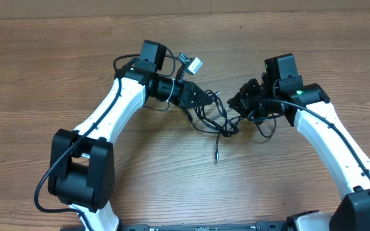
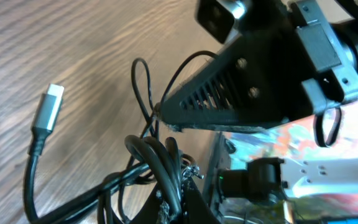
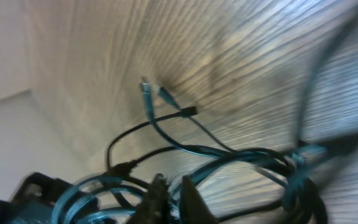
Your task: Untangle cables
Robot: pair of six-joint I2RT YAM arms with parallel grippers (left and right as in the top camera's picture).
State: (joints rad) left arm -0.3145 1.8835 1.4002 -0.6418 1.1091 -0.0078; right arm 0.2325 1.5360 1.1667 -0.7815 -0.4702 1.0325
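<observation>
We saw the left gripper (image 1: 205,97) shut, the cords looped around its tip (image 2: 229,99) in the left wrist view. Just past its tip, across the knot, the right gripper (image 1: 241,101) had its fingers (image 3: 191,200) pressed together. That wrist view was too blurred for us to tell whether a cord was caught between them.

The cables lay gathered right at the left gripper's tip, between it and the right gripper. They were thin black cords in loose overlapping loops, some tinted bluish in the right wrist view. One strand ran from the knot toward the near edge and ended in a small plug (image 1: 216,156) on the tabletop (image 1: 56,45). Behind the left gripper, beside its wrist, the silver-faced wrist camera stuck out on its mount.

Bare wood spread wide on the far and near sides of the left gripper. The tabletop's far edge ran well beyond it, and the near edge lay well apart too.
</observation>
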